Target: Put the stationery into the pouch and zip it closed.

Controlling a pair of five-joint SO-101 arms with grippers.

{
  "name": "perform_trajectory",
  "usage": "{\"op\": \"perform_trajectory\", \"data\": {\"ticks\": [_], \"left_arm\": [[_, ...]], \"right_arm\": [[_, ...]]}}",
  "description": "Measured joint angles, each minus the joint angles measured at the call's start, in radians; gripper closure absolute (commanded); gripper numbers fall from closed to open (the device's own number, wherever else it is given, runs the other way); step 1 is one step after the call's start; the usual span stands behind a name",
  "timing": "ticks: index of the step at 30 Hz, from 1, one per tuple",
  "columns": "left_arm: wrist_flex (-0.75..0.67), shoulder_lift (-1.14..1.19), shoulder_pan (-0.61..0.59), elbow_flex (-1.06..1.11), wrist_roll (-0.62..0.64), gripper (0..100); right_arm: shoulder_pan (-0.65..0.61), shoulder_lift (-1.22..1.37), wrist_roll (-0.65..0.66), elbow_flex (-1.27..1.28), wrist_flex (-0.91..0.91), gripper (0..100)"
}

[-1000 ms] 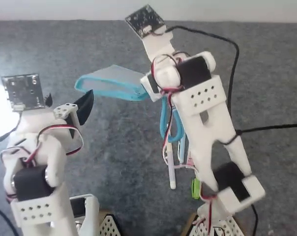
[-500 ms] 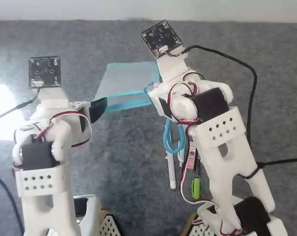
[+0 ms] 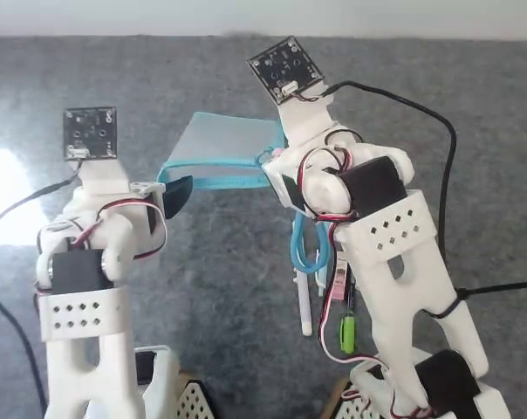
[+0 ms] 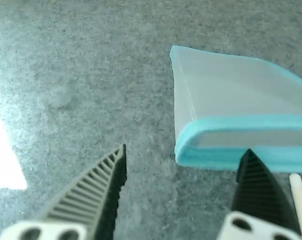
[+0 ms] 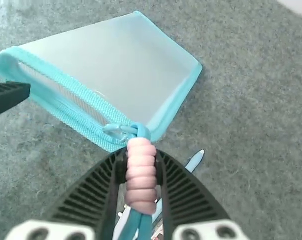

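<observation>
The translucent pouch (image 3: 224, 144) with teal trim is held up over the grey mat, its zipper edge toward the arms. My right gripper (image 3: 277, 171) is at the pouch's right end, shut on the pink zipper pull (image 5: 140, 172). A teal cord (image 3: 303, 244) hangs from that pull. My left gripper (image 3: 172, 196) stands open at the pouch's left end; in the left wrist view one finger (image 4: 256, 180) sits just in front of the teal edge of the pouch (image 4: 231, 100). A white pen (image 3: 304, 305), a pink item (image 3: 339, 281) and a green item (image 3: 347, 334) lie under the right arm.
The grey mat (image 3: 473, 131) runs out to the right and behind the pouch. A bright glare patch (image 3: 2, 192) lies at the left. Black cables (image 3: 438, 122) trail from the right arm. Both arm bases stand at the near edge.
The right arm has moved only a little and still holds the pouch's end. The left arm has come down and drawn its open gripper close to the pouch's left end.
</observation>
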Motion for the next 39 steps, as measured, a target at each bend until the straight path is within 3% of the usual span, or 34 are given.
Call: {"op": "perform_trajectory", "data": {"ticks": [10, 20, 25, 35, 39], "left_arm": [[-0.092, 0.005, -0.034, 0.051, 0.000, 66], [-0.176, 0.169, -0.034, 0.057, 0.003, 66], [-0.209, 0.218, 0.037, 0.057, -0.002, 67], [-0.232, 0.239, 0.092, 0.069, -0.006, 95], [-0.244, 0.239, 0.097, 0.072, -0.008, 99]], "right_arm": [[0.000, -0.087, 0.012, 0.000, 0.048, 99.0], [0.000, -0.150, 0.061, 0.000, 0.103, 99.0], [-0.018, -0.150, 0.075, 0.005, 0.104, 99.0], [-0.051, -0.152, 0.077, 0.055, 0.104, 98.7], [-0.051, -0.152, 0.107, 0.058, 0.104, 98.0]]}}
